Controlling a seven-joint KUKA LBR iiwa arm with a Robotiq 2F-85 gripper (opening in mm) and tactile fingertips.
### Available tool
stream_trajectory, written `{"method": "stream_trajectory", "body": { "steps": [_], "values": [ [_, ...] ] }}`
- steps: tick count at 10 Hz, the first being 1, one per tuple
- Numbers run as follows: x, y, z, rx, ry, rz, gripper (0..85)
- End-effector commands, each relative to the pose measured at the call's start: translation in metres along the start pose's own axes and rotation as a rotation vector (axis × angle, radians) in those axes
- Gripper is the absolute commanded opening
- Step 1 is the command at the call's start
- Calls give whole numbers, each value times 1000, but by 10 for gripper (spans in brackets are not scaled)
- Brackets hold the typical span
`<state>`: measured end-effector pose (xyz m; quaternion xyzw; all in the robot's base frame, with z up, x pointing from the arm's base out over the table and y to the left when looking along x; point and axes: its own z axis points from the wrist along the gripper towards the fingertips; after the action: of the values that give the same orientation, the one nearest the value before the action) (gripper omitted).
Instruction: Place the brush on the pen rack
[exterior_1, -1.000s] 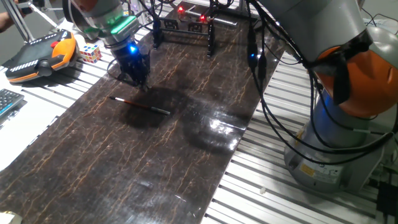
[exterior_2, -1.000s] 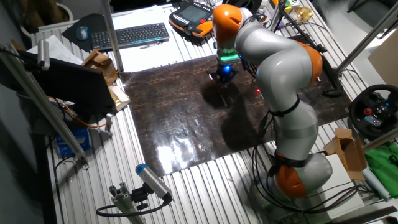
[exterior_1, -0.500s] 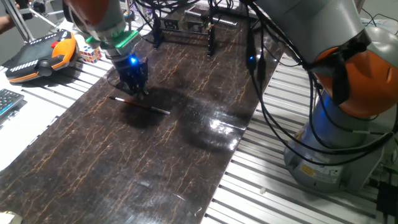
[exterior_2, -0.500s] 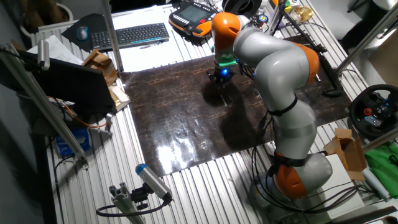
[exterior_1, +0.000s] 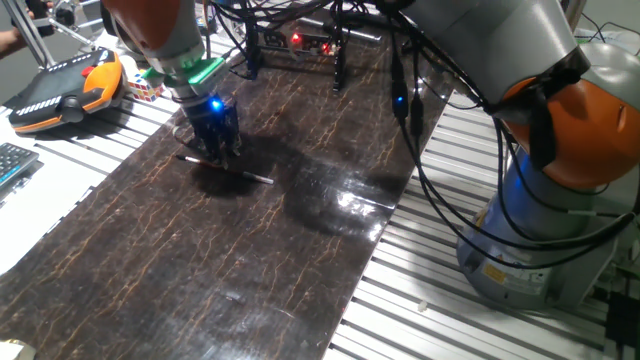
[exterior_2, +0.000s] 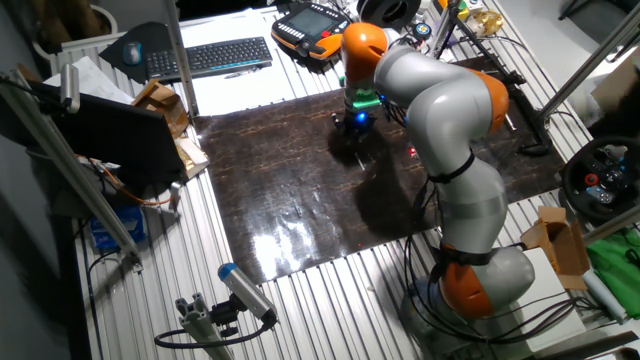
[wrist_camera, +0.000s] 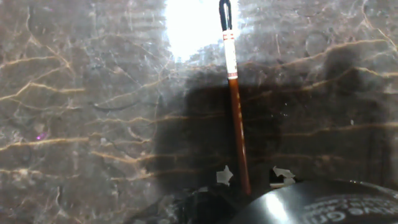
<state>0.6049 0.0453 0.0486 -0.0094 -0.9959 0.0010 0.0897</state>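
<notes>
The brush (exterior_1: 226, 170) lies flat on the dark marble-patterned mat (exterior_1: 250, 260), its orange-red handle running left to right. My gripper (exterior_1: 214, 153) is low over the brush's middle, lit by a blue light. In the hand view the brush (wrist_camera: 235, 106) runs top to bottom, with the silvery-white section and dark tip at the top. My gripper (wrist_camera: 252, 176) is open; one white fingertip sits on each side of the handle's lower end. The pen rack (exterior_1: 296, 45), a low black frame, stands at the far end of the mat. In the other fixed view my gripper (exterior_2: 353, 135) partly hides the brush.
An orange and black teach pendant (exterior_1: 62, 88) and a colour cube (exterior_1: 144, 85) lie left of the mat. A keyboard (exterior_2: 214, 56) sits nearer the camera. Black cables (exterior_1: 415, 110) hang over the mat's right side. The robot base (exterior_1: 545, 210) stands at the right.
My gripper has come down and slightly left, from above the mat to just over the brush. The brush has not moved.
</notes>
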Motion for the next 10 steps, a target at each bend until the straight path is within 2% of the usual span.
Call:
{"method": "stream_trajectory", "body": {
  "steps": [1,3,5,10],
  "values": [
    [-1,0,4,-4,-1,-2,370],
    [-4,0,11,-13,6,-13,370],
    [-4,2,12,-25,20,-15,360],
    [-6,1,20,-21,15,-28,343]
  ]
}}
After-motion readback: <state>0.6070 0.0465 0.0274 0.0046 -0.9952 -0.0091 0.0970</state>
